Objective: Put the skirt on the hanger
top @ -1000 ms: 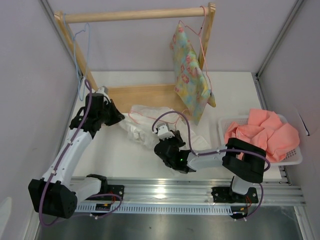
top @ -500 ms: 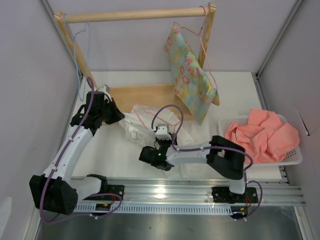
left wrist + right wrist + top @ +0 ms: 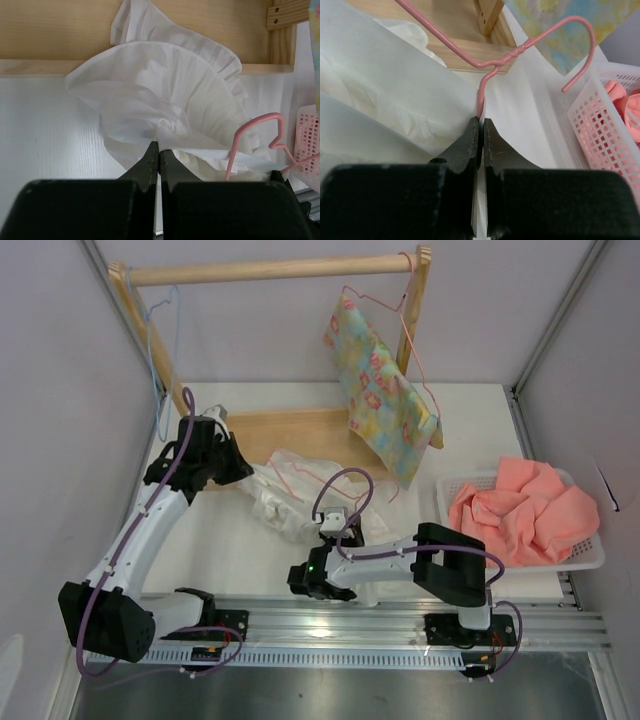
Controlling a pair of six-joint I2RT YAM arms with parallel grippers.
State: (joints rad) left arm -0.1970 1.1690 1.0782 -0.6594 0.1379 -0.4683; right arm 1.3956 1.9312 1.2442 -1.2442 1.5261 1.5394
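Observation:
The white pleated skirt (image 3: 282, 498) lies crumpled on the table in front of the rack base. It fills the left wrist view (image 3: 165, 85) and the right wrist view (image 3: 380, 85). The pink wire hanger (image 3: 290, 472) lies on it, its hook (image 3: 580, 30) pointing toward the basket. My left gripper (image 3: 240, 473) is shut on a fold at the skirt's left edge (image 3: 159, 146). My right gripper (image 3: 350, 512) is shut on skirt fabric (image 3: 481, 121). A hanger wire below the neck (image 3: 505, 59) runs into its jaw tips. One arm of the hanger also shows in the left wrist view (image 3: 252, 130).
A wooden rack (image 3: 270, 270) stands at the back. A floral garment (image 3: 385, 380) hangs on it from another pink hanger (image 3: 405, 310). A light blue hanger (image 3: 165, 330) hangs at its left. A white basket (image 3: 590, 560) with salmon cloth (image 3: 525, 505) sits at the right.
My right wrist has swung toward the near edge and left, staying shut and drawing skirt fabric with it. The floral garment has swung left. My left gripper has barely moved.

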